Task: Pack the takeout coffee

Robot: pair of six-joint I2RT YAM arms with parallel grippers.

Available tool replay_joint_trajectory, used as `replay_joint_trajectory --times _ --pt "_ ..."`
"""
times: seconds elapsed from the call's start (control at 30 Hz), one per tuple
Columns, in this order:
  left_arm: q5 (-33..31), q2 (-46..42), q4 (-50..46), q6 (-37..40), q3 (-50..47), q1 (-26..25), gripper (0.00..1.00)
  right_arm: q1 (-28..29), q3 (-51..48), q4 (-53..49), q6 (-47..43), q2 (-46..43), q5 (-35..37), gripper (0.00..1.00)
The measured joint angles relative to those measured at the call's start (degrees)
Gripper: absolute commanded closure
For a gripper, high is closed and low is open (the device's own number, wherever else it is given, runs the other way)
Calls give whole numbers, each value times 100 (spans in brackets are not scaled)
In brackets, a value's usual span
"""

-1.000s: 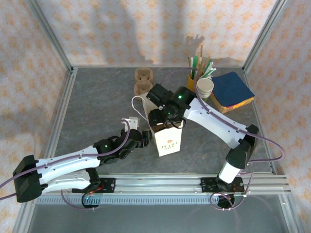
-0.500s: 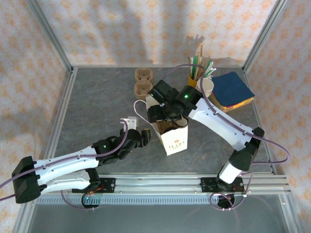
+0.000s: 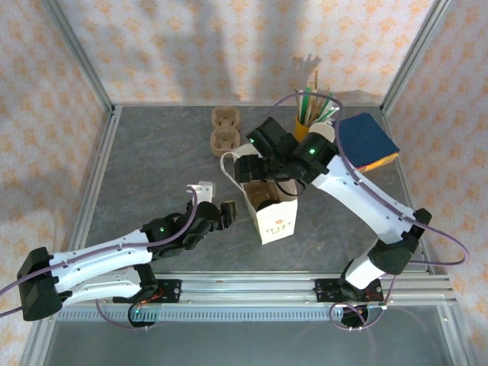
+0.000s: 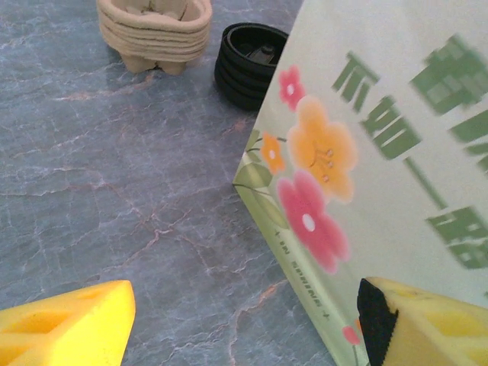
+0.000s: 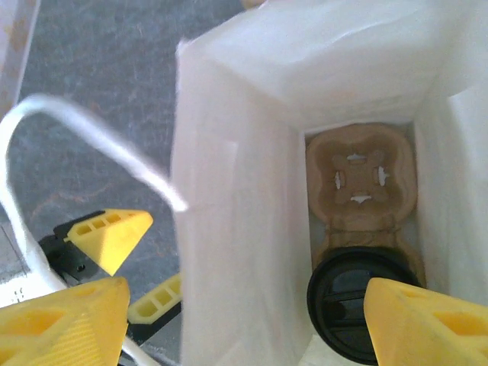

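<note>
Packing looks essentially done. The takeout coffee (image 5: 347, 297), seen from above as a round black plastic lid, sits at the bottom of the white paper bag with flower print and green lettering (image 3: 272, 217). It is seated in one slot of a brown moulded-pulp cup carrier (image 5: 358, 179); the slot beside it is empty. The cup body is hidden under the lid.

The right fingers (image 5: 61, 320) are yellow, spread wide and holding nothing. They hover over the bag's open mouth, one either side of its left wall, with the bag's white cord handle (image 5: 84, 145) looping beside them.

The left fingers (image 4: 69, 324) are also wide apart and empty, well above the grey stone-look worktop (image 4: 114, 168) at the bag's printed side. Can't tell if the one by the bag touches it.

A stack of black lids (image 4: 248, 65) and a stack of pulp carriers (image 4: 152, 27) stand on the worktop behind the bag.

Left to do, by my read: lift the right arm clear of the bag. Whether napkins or sticks should go in too, the task doesn't say.
</note>
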Motion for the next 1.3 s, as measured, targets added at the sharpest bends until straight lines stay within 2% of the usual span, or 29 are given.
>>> replay_joint_trajectory --times 0.23,0.37,0.6,1.13,1.3 --pt "-7 -127 -238 -37 306 2 21 -212 48 186 39 -348 205 19" --pt "-46 -186 -452 -98 728 2 21 -459 7 614 -9 -846 387 13" --pt "-46 -378 -520 -164 1239 2 21 -844 -170 1246 -70 -1722 678 12" --pt "15 -181 -387 -192 1259 0 18 -855 -111 1239 -72 -1340 385 14" --pt "4 -271 -387 -192 1231 2 18 -855 -603 1497 87 -1521 35 15"
